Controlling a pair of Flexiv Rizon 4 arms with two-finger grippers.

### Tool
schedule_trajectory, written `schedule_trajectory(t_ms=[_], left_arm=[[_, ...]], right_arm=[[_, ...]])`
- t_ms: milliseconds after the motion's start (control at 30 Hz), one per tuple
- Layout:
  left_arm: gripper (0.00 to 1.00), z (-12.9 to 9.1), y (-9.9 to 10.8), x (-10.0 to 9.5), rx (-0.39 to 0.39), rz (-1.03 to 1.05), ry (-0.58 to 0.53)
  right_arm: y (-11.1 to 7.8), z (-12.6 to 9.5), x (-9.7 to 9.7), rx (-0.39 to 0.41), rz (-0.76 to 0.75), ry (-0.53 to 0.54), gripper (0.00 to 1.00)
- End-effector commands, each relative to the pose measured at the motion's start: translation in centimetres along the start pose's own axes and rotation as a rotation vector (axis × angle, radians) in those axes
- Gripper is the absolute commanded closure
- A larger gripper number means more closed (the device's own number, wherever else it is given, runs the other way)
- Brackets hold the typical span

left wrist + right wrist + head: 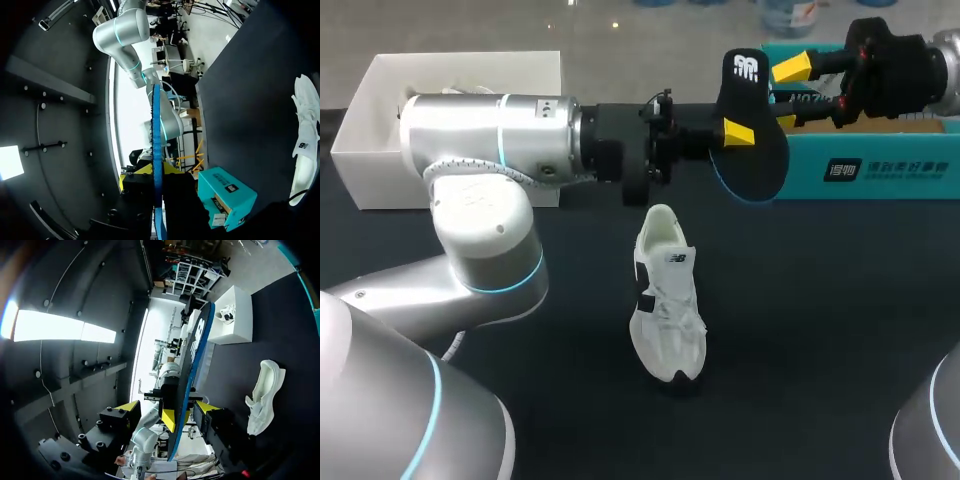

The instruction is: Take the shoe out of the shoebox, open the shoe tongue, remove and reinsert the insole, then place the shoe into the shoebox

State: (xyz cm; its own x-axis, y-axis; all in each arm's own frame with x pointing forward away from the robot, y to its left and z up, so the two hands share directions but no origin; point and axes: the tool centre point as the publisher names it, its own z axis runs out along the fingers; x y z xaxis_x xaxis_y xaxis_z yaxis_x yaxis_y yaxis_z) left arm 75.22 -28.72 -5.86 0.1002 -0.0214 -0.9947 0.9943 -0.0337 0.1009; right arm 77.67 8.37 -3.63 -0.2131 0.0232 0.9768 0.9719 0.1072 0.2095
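A black insole (760,160) with a blue edge hangs in the air above the table, upright. My left gripper (735,128) is shut on it. In the left wrist view the insole (156,125) shows edge-on between the yellow tips of my left gripper (155,172). My right gripper (788,95) stands open on the other side, its fingers apart on either side of the insole (197,340). The right gripper (167,410) shows wide-spread yellow tips. A white shoe (665,295) lies on the dark table below, also visible in both wrist views (307,135) (262,390).
A white shoebox (380,150) stands at the back left with another white shoe inside. A teal box (880,160) sits at the back right, just behind the right gripper. My left arm stretches across the back of the table.
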Motion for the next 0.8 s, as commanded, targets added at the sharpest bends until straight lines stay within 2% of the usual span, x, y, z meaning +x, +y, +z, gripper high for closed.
schedule_trajectory(t_ms=[33, 267, 800], left_arm=[[1.0, -0.9, 0.2, 0.2, 0.001, -0.009, 0.011], [1.0, -1.1, 0.5, 0.4, -0.006, -0.012, 0.02], [1.0, -1.4, -0.4, 0.4, 0.006, -0.031, 0.059]], right_arm=[[-3.3, -1.2, -0.7, -0.113, 0.017, 0.004, 0.0], [-6.0, -2.9, -0.9, -0.149, 0.07, -0.047, 0.0], [-6.0, -2.9, -0.9, -0.149, 0.07, -0.047, 0.0]])
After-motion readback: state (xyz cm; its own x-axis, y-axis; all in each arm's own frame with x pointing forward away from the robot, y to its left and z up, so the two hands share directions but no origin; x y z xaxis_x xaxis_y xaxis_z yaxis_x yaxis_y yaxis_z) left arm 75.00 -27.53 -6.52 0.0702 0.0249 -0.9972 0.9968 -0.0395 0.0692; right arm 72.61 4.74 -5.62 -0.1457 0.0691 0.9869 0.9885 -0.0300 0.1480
